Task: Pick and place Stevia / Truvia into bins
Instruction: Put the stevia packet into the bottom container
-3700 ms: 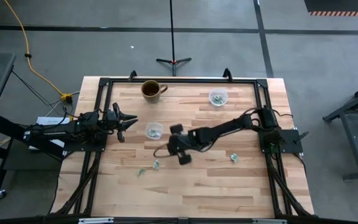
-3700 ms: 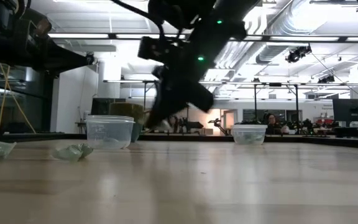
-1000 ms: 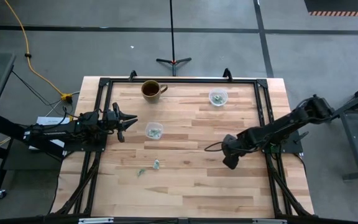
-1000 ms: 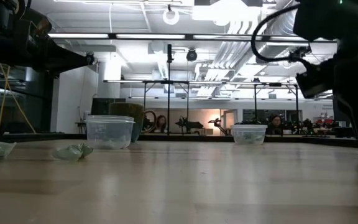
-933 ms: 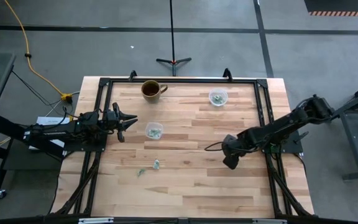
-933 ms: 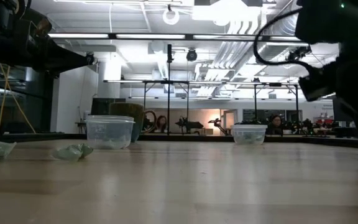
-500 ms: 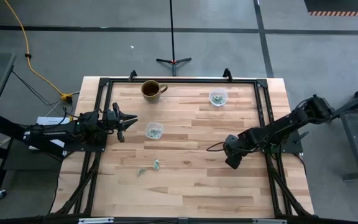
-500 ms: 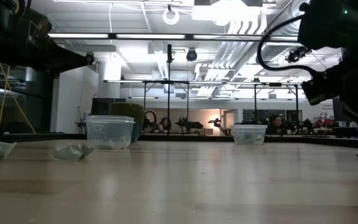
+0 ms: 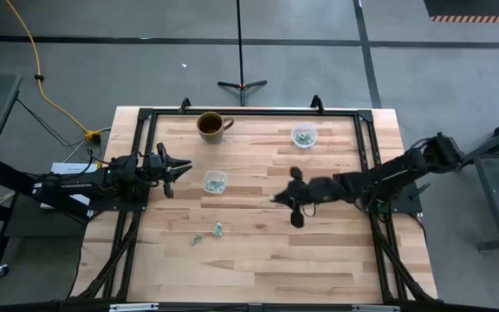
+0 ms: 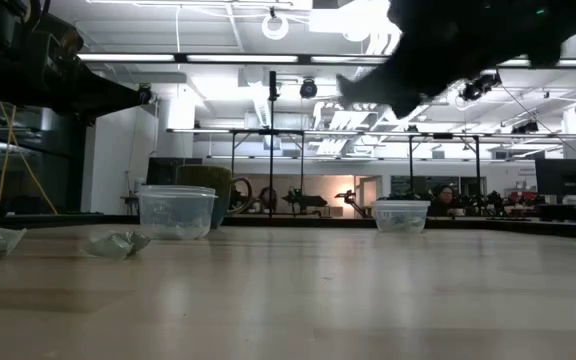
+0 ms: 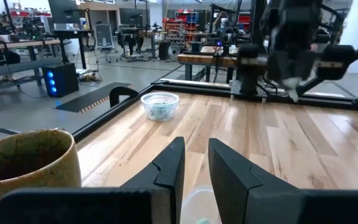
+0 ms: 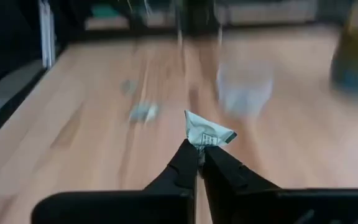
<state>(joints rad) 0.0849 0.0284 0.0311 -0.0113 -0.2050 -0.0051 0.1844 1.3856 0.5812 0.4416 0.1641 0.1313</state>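
Observation:
My right gripper (image 9: 294, 205) hangs above the middle of the table, shut on one green-and-white sachet (image 12: 207, 134). Two more sachets (image 9: 218, 229) (image 9: 197, 239) lie flat on the wood toward the near left; the low view shows them too (image 10: 118, 243). One clear cup (image 9: 215, 182) stands left of centre, the other (image 9: 303, 135) near the far edge, and both hold sachets. My left gripper (image 9: 178, 170) waits open at the left side, just short of the nearer cup. My right gripper pinches the sachet by its lower edge (image 12: 202, 144) between the very ends of its two fingers. The sachet is lifted clear of the table and sticks out beyond the fingertips, crumpled into a point.
A brown mug (image 9: 210, 125) stands near the far edge, left of centre. A black frame (image 9: 249, 111) runs around the tabletop. The right side of the table is bare wood.
My right gripper was down at the table's right side, where a sachet lay. It has risen and swung toward the table's left, to the middle, carrying the sachet clear of the wood. The left arm has kept still.

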